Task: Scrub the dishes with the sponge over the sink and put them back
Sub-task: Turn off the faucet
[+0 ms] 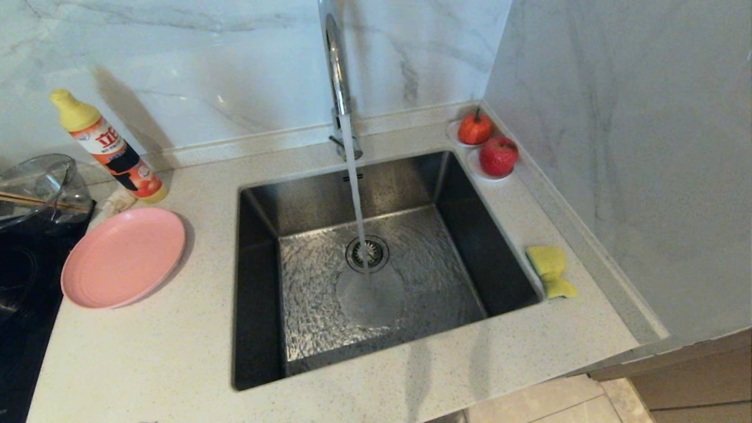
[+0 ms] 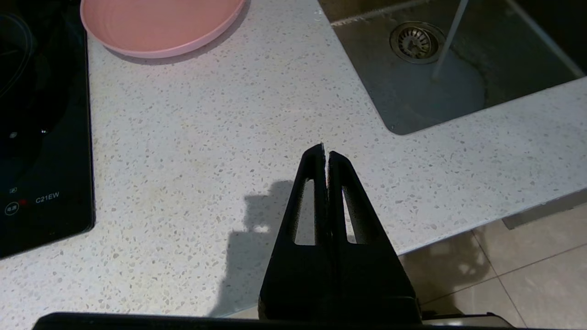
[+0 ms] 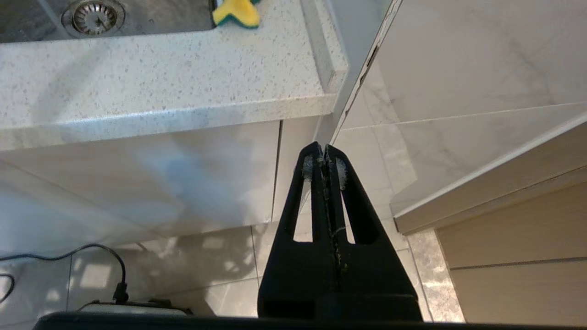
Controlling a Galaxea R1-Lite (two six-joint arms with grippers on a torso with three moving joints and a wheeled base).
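pink plate (image 1: 123,257) sitting flat on the bench, left of sink | sink (image 1: 376,264) steel, square, water running onto its floor by the drain | yellow sponge (image 1: 550,270) lying right of sink, at its rim

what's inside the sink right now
Only running water from the tap and the drain strainer show inside the sink; no dishes. The near wall's inner face is hidden.
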